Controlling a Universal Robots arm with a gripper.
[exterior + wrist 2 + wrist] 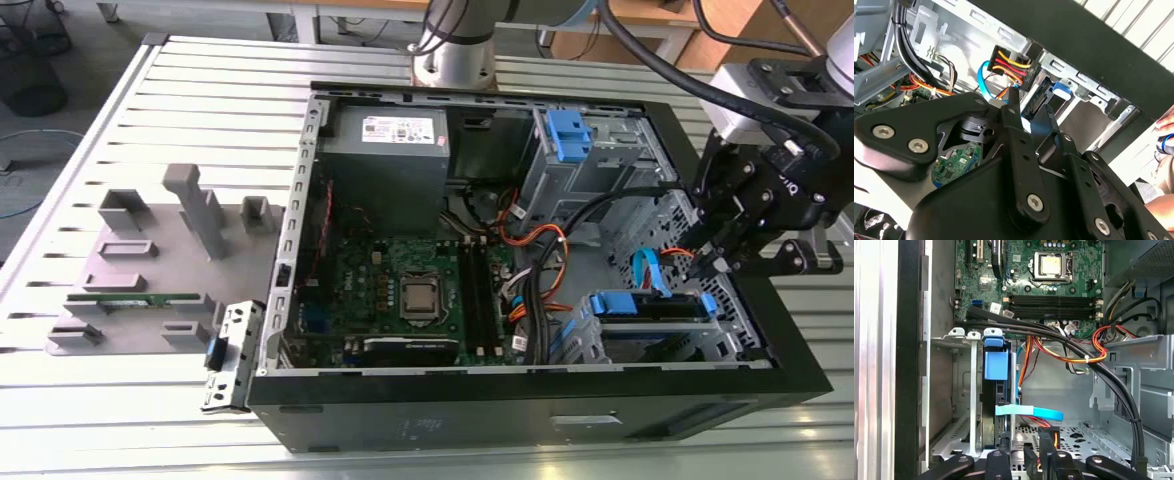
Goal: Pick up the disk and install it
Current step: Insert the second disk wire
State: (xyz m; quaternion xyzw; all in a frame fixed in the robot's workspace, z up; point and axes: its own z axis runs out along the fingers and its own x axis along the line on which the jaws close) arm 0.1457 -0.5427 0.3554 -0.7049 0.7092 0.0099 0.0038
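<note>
Setting: slatted metal workbench (pixel 160 120) carrying an open black computer case (pixel 534 395), with a grey fixture block (pixel 147 260) right beside it at the exterior view's left.

Exterior view: the claw (pixel 717 262) hangs inside the case near the corner at the exterior view's right, just above a drive cage. The disk (pixel 650 306) sits on edge in that cage, blue handle up, beside the case wall. A grey power supply (pixel 387 135) and a second blue bracket (pixel 567 135) lie at the far end, the circuit board (pixel 400 290) between.

Second wrist view: black claw fingers (pixel 1013 107) point at a cable plug (pixel 1011 67) with red and yellow wires. They are partly open. A person's hand (pixel 1166 137) shows at the edge, outside the case.

First wrist view: the disk (pixel 990 410) stands in the cage slot, its blue handle (pixel 995 362) uppermost, a flat blue cable (pixel 1029 412) crossing in front.

Handling, as a judgement: the disk looks stiff, fairly heavy for its size, smooth on its metal faces and sensitive to knocks; the blue handle or rails offer the safest hold, away from the circuit side.
</note>
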